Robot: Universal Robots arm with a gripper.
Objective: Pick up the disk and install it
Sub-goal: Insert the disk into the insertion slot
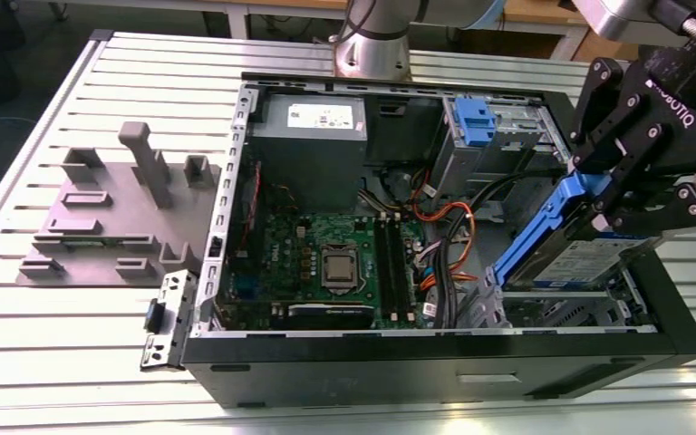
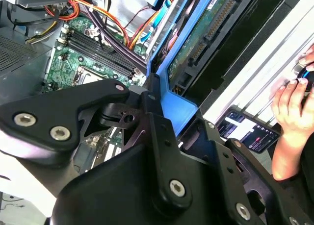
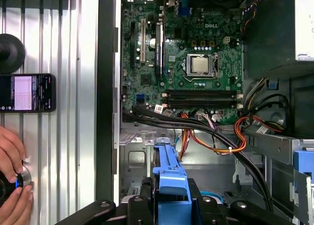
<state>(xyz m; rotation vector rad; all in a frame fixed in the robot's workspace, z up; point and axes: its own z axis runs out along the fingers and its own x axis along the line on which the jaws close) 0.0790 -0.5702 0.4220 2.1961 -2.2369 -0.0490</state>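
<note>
My black gripper (image 1: 611,201) is shut on the blue end tab of the disk (image 1: 580,261). This silver-grey drive with a white-and-blue label and blue side rails hangs tilted, its lower end inside the open computer case (image 1: 445,362) at the drive bay on the exterior view's right. The second wrist view looks along the disk's green underside (image 2: 206,34), with the gripper (image 2: 164,112) clamped on the blue tab. In the first wrist view the disk's blue tab (image 3: 169,178) sits between the fingers (image 3: 147,198), above the metal bay floor.
The case holds a motherboard (image 1: 323,254), orange and black cables (image 1: 445,222), a grey power-supply box (image 1: 312,127) and another blue caddy (image 1: 475,122). A grey fixture plate (image 1: 119,208) lies on the exterior view's left. A phone (image 3: 27,92) and a person's hand (image 3: 12,186) are beside the case.
</note>
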